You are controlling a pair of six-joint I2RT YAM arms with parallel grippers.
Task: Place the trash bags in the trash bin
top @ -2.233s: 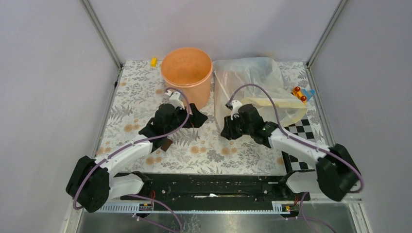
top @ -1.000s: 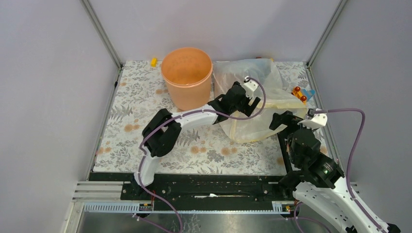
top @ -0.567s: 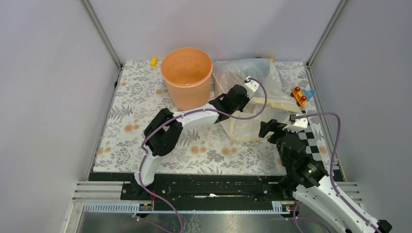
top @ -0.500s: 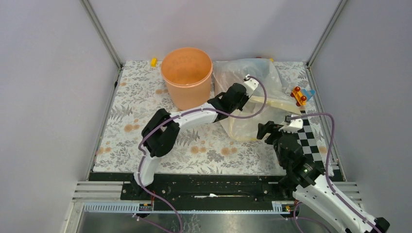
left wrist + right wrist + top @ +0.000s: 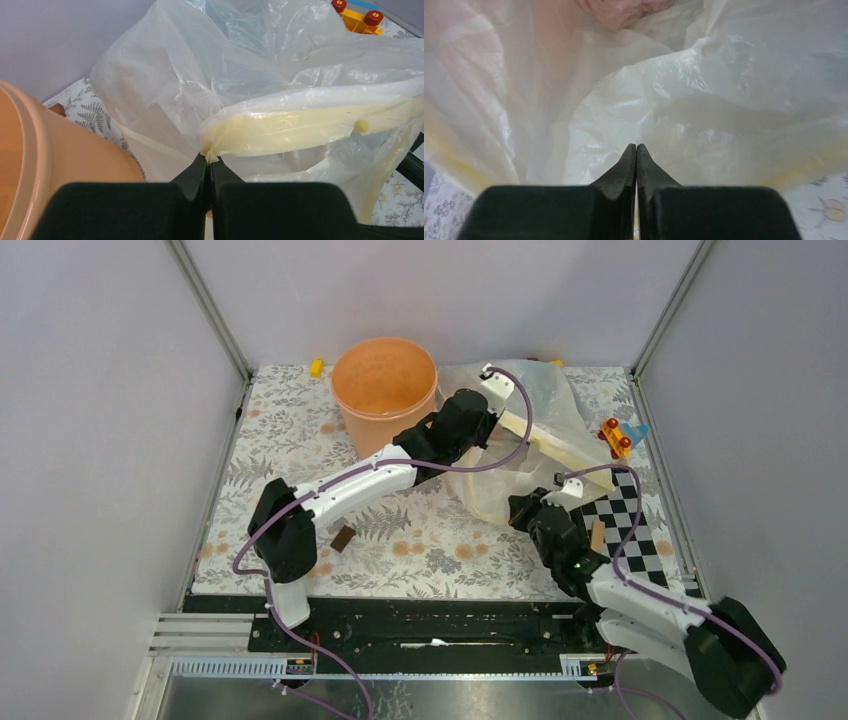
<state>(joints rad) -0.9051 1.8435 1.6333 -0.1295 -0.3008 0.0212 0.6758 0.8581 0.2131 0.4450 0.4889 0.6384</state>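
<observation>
Two end effectors are sitting with fingers pressed together in the heap of plastic bags at 3 o'clock of the trash bin [image 5: 385,400]. The left end effector [image 5: 208,159] is pinching a gathered fold of the whitish bag's pale yellow hem [image 5: 300,125], with the bin's wall lying just beside it at 9 o'clock in the wrist view. The right end effector [image 5: 636,152] is holding its fingertips flat against each other at the heap's 6 o'clock edge. Whether any film is caught between them cannot be told. The pink trash bag [image 5: 624,9] is lying within the heap and outside the bin, showing only at 12 o'clock of the right wrist view beside whitish film. The clear whitish bag [image 5: 165,65] is edged with a yellow hem band. The bin is standing upright on the floral surface [image 5: 300,440], mouth open. A toy piece [image 5: 620,434] is resting at 3 o'clock of the heap, and a checkerboard [image 5: 630,530] is lying at 5 o'clock.
</observation>
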